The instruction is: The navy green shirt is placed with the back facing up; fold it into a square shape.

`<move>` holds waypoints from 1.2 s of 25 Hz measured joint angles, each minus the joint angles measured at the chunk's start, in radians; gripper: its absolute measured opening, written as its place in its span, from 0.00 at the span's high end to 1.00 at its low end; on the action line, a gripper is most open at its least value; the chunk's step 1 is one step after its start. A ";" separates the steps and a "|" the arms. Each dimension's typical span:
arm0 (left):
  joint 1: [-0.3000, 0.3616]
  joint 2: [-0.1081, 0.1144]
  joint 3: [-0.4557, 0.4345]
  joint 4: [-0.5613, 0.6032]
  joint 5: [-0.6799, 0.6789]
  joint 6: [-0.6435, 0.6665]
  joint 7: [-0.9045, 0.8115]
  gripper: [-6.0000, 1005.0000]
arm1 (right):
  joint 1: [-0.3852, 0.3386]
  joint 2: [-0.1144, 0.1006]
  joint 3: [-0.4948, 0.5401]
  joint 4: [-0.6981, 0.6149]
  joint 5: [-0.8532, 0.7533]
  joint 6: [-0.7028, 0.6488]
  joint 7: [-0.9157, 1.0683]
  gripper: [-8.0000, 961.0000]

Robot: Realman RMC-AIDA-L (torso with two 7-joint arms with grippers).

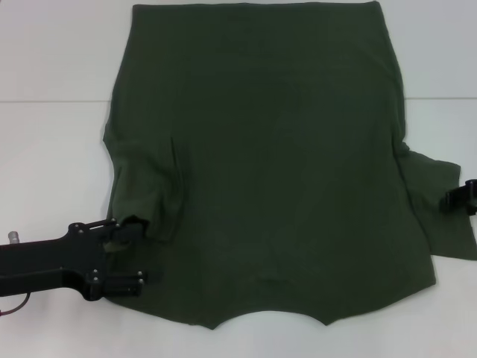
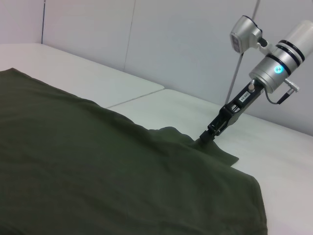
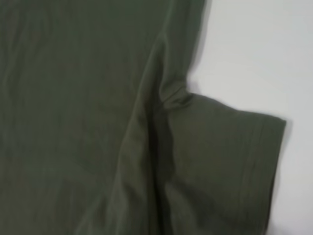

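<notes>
A large dark olive-green cotton T-shirt (image 1: 268, 164) lay back-up across the white worktop (image 1: 52, 156), filling the middle of the head view, its collar edge at the bottom of the frame and its hem at the top. The left sleeve (image 1: 145, 190) was already turned in over the body at the lower left of the frame, while the right sleeve (image 1: 440, 212) was spread flat at the right edge, so the work appeared to be at the sleeve-folding step. The black left gripper (image 1: 127, 253) reached in level from the lower left, its jaws apart, the upper finger at the folded sleeve's cuff and the lower one at the shirt's edge near the shoulder; it seemed to grasp nothing. The right gripper (image 1: 458, 198), barely inside the right edge of the head view, stood at the outer sleeve; the left wrist view showed its arm angled down with the tip on the cloth, though whether it had pinched the fabric could not be told. The next move likely called for a firm pinch on that sleeve and a carry inward over the body.
</notes>
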 joint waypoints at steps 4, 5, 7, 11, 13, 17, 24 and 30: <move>0.000 0.000 0.000 0.000 0.000 0.000 0.000 0.13 | 0.002 0.000 -0.005 0.001 0.000 0.000 0.004 0.44; 0.000 0.000 0.000 0.000 0.000 0.000 0.000 0.13 | 0.003 0.000 -0.010 0.001 -0.001 0.000 0.006 0.46; -0.001 0.000 0.000 0.000 0.000 0.000 0.000 0.13 | 0.003 0.000 -0.021 0.001 -0.001 0.002 0.008 0.51; -0.001 0.000 0.000 0.000 0.000 -0.001 -0.001 0.13 | 0.003 0.000 -0.033 0.001 -0.002 0.008 0.009 0.65; -0.001 0.000 0.000 0.000 0.000 -0.001 -0.003 0.13 | 0.004 0.000 -0.036 -0.003 -0.002 0.009 0.009 0.74; -0.002 0.000 0.000 0.000 -0.003 -0.001 -0.005 0.13 | 0.004 0.000 -0.037 -0.009 -0.001 0.009 0.007 0.85; -0.002 0.000 0.000 0.000 -0.005 -0.012 -0.006 0.13 | -0.011 -0.004 -0.024 -0.027 0.010 0.010 -0.003 0.95; -0.002 0.000 0.000 0.000 -0.004 -0.014 -0.007 0.13 | -0.060 -0.015 0.006 -0.092 0.058 -0.008 -0.008 0.98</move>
